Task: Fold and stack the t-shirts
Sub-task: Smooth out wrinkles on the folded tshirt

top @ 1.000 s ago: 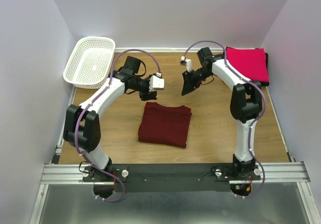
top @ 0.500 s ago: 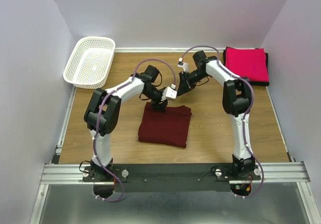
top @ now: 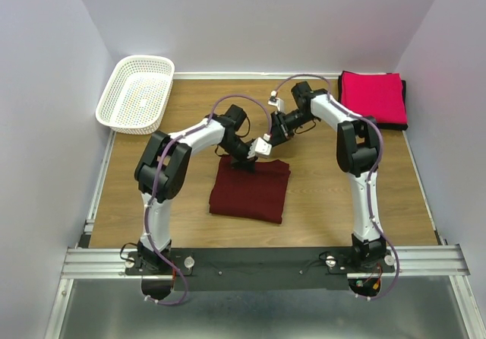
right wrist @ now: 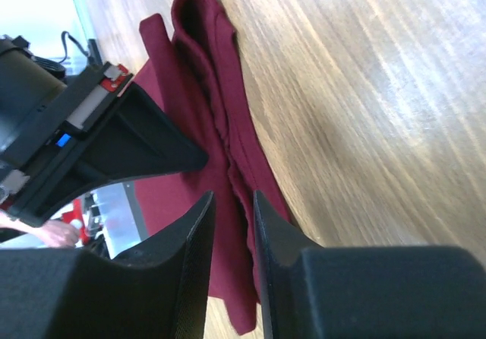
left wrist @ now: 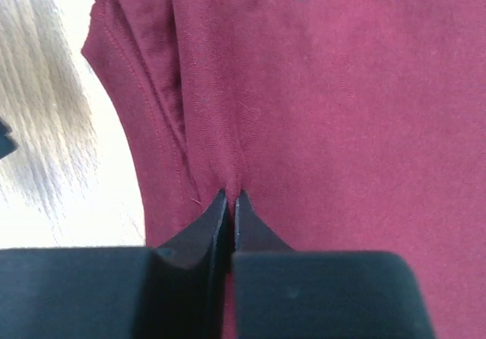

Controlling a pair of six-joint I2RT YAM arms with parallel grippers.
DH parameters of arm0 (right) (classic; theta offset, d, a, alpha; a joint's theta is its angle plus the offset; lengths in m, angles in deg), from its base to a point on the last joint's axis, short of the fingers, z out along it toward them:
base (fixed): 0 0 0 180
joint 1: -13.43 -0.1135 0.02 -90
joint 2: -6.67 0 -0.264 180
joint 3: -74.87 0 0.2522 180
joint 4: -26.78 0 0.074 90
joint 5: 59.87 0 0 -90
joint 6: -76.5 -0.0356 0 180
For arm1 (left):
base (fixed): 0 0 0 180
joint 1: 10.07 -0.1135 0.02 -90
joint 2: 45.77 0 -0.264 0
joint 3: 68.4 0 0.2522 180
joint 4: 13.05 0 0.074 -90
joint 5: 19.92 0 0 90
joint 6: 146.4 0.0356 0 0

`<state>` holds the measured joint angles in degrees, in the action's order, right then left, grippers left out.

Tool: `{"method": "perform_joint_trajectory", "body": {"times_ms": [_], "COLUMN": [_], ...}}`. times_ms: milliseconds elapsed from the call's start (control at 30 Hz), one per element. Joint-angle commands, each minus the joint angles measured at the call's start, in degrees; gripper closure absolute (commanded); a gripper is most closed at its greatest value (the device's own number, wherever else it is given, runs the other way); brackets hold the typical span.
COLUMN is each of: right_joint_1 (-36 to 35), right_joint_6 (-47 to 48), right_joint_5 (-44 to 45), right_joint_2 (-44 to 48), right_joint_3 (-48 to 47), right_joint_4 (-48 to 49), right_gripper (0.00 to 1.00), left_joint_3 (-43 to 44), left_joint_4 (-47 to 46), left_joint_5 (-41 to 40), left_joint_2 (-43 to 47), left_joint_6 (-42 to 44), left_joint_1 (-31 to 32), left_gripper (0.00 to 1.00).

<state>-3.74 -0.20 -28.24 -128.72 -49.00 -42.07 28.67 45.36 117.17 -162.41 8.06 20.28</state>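
A dark maroon t-shirt [top: 250, 191] lies folded in the middle of the table. My left gripper [top: 244, 159] sits at its far edge and is shut, pinching a small ridge of the maroon cloth [left wrist: 304, 88] between its tips [left wrist: 230, 194]. Just to the right, my right gripper [top: 273, 140] hovers low by the shirt's far right corner. Its jaws [right wrist: 233, 196] stand a little apart, in line with the layered edge of the maroon shirt [right wrist: 205, 73]. A bright pink-red t-shirt [top: 372, 97] lies folded at the back right, on a black one [top: 403, 103] that shows only at its edge.
A white mesh basket [top: 137, 92] stands at the back left corner. White walls close the table on three sides. The left gripper's black body [right wrist: 114, 149] shows close beside my right fingers. Both arms arch over the back half of the wooden table [top: 175, 194].
The left gripper came down onto the maroon shirt's far edge and closed on the cloth. The right gripper moved left and down toward the same edge, its jaws narrowing slightly.
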Motion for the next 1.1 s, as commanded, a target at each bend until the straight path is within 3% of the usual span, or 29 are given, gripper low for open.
{"method": "perform_joint_trajectory", "body": {"times_ms": [0, 33, 367, 1067], "right_joint_1": [-1.37, -1.9, -5.86, -6.47], "right_joint_6": [-0.82, -0.82, -0.82, 3.75], "right_joint_5": [-4.03, -4.64, -10.97, -10.89], "right_joint_2": [-1.98, -2.07, -6.81, -9.63], "right_joint_3": [2.7, 3.57, 5.95, 13.16], "right_joint_4": [2.35, 2.97, 4.03, 3.76], "right_gripper": [0.67, 0.68, 0.69, 0.7], "left_joint_3": [-3.41, -4.2, -12.99, -6.41], "left_joint_4": [-3.67, -4.29, -11.59, -12.21], "left_joint_5": [1.17, 0.81, -3.85, -7.45], "left_joint_2": [5.01, 6.85, 15.56, 15.74], "left_joint_6": [-0.92, -1.01, -3.91, -3.91], "left_joint_1": [0.76, 0.94, 3.92, 3.23], "left_gripper": [0.97, 1.0, 1.0, 1.0]}}
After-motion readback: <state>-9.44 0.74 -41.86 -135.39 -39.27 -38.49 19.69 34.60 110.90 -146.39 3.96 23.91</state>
